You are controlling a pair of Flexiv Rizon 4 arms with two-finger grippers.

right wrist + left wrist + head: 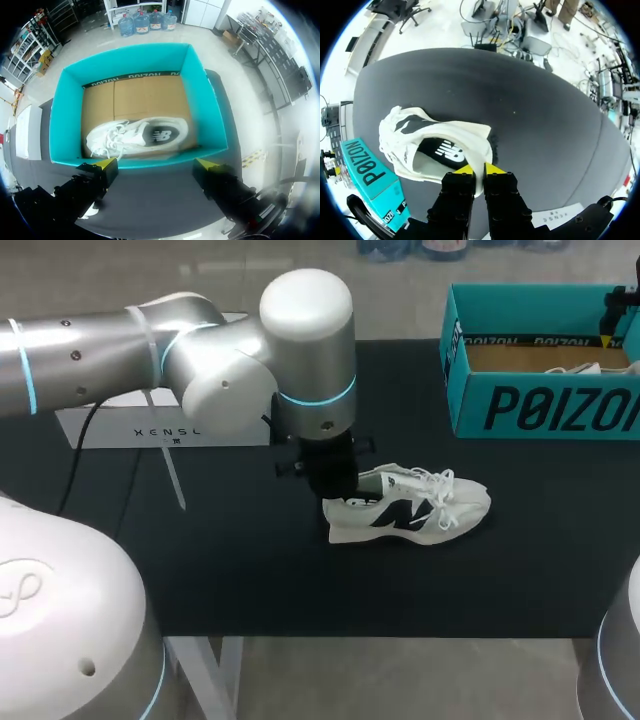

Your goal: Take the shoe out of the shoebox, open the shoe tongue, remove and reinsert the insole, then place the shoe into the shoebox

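Only the right wrist view properly shows a white sneaker [135,136] inside the teal cardboard shoebox [205,115], right gripper [155,162] spread wide above it; left gripper [479,170] pinches the other white sneaker [420,145] by its heel.

Two shoes, table shoe [420,515], boxed shoe [135,135], one shoebox [540,405], two grippers, left gripper [479,170], right gripper [156,163], one white carton [130,428]
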